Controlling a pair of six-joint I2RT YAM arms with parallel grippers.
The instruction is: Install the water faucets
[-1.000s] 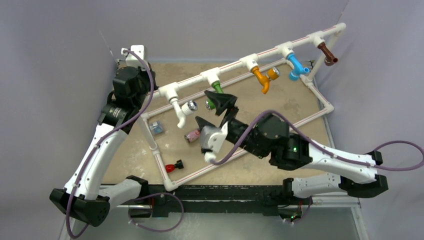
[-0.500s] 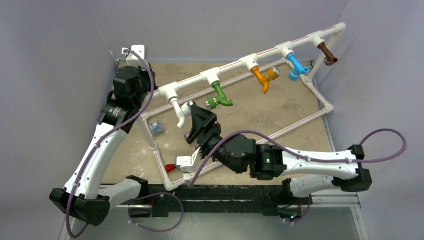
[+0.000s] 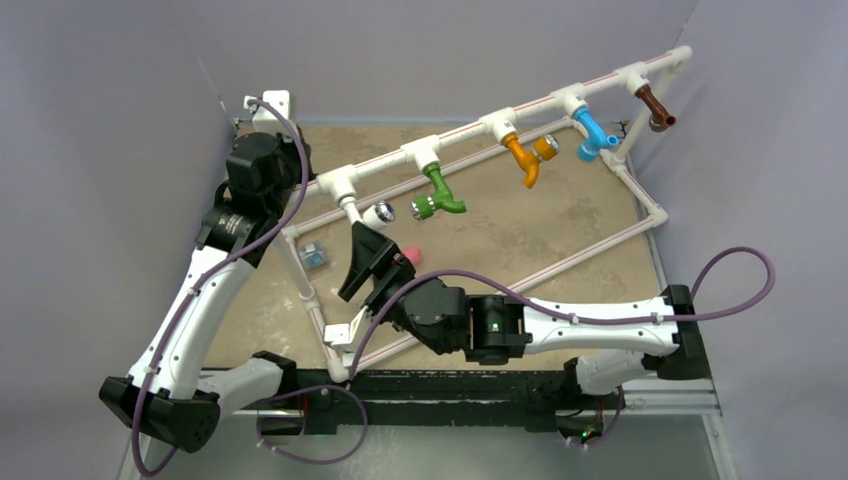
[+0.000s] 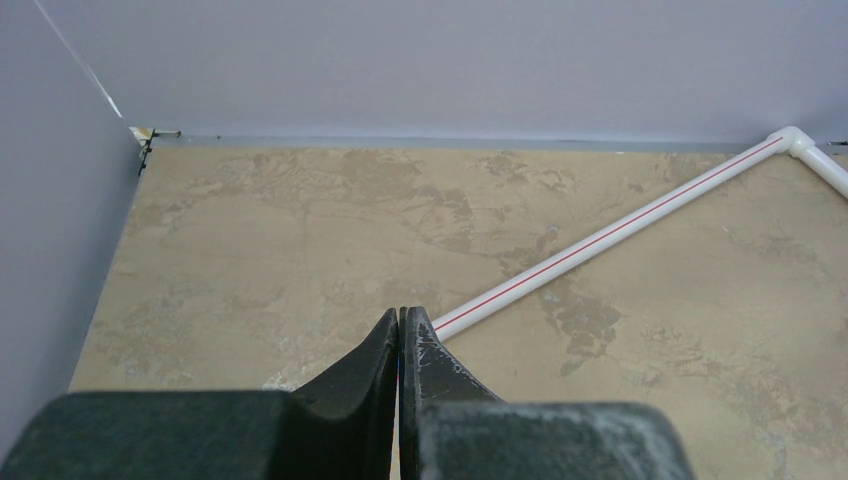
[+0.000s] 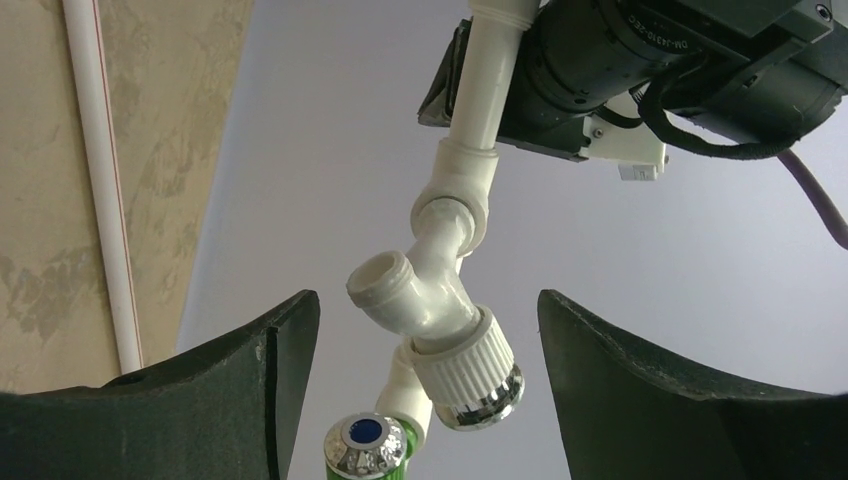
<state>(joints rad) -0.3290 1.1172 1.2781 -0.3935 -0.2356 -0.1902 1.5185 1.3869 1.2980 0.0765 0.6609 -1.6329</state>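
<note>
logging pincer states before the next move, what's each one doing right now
Left pincer: closed, holding nothing.
Right pincer: open, empty, facing the white faucet.

Soft, even light; sharp views, faint shadows.

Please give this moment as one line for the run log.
right gripper: open, facing white faucet | left gripper: shut, empty | white faucet: on pipe frame
</note>
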